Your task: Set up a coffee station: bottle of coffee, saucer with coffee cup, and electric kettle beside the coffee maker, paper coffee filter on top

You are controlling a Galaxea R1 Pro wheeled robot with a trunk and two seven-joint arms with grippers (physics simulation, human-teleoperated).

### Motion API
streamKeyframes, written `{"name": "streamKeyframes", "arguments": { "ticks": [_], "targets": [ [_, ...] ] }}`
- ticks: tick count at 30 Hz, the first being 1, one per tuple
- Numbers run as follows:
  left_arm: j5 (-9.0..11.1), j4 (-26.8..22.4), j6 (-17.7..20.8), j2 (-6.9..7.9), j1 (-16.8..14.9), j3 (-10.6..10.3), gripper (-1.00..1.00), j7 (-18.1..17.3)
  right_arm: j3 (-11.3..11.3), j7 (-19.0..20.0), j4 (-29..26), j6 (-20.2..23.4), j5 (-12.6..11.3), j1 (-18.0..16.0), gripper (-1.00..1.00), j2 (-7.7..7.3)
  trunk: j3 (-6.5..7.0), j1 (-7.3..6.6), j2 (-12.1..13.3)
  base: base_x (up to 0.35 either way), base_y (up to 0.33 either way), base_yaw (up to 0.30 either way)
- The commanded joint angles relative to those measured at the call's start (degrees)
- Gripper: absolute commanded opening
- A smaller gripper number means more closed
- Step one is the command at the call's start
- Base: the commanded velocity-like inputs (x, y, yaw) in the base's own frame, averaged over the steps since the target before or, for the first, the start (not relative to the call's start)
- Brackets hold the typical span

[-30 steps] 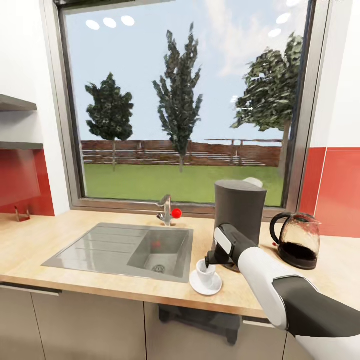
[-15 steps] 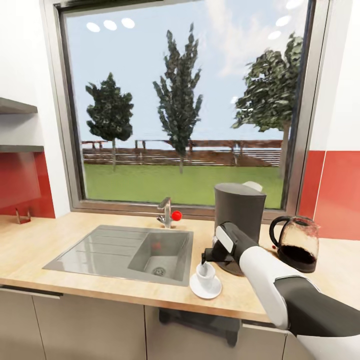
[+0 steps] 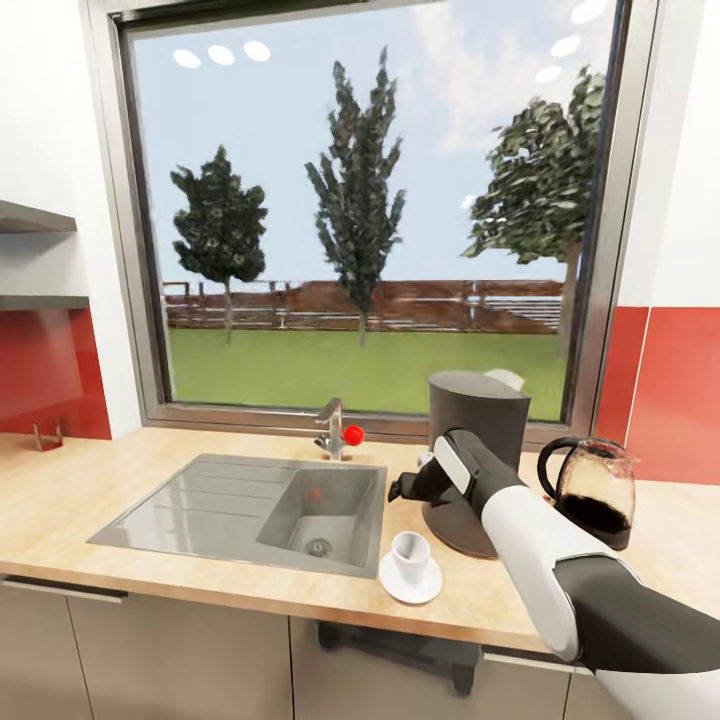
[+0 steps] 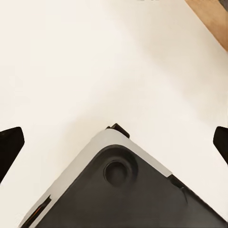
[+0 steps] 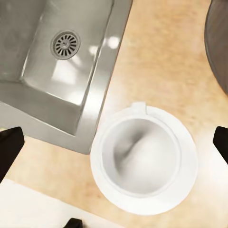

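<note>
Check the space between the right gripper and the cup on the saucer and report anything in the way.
Nothing visible is in the way. The right gripper hangs open above the cup, which sits on the saucer beside the coffee maker; only open air lies between them.

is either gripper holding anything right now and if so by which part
No, nothing is held. The right gripper is open, above the coffee cup, which sits free on the saucer. The left gripper's fingertips are spread wide, with nothing between them.

white coffee cup (image 3: 410, 556) and saucer (image 3: 411, 585), dark grey coffee maker (image 3: 478, 440), beige wood-look countertop (image 3: 60, 500).
</note>
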Motion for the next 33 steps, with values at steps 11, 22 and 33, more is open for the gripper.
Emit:
{"name": "streamKeyframes", "arguments": {
  "ticks": [11, 22, 33],
  "targets": [
    [0.44, -0.02, -4.51, -0.39, 0.02, 0.09, 1.0, -0.27, 0.38, 0.0, 0.0, 0.17, 0.07, -0.04, 1.0, -0.17, -0.08, 0.01, -0.05, -0.204, -0.074, 0.0],
    [0.39, -0.02, -4.59, -0.82, 0.02, 0.07, 1.0, -0.27, 0.38, -0.01, 0.06, 0.17, 0.19, -0.04, 1.0, -0.65, -0.08, 0.01, -0.05, -0.301, -0.12, 0.0],
    [0.35, -0.02, -4.6, -0.96, 0.02, 0.12, 1.0, -0.27, 0.38, 0.04, 0.06, 0.17, 0.22, -0.04, 1.0, -1.7, -0.08, 0.01, -0.05, -0.301, -0.117, 0.0]
  ]
}}
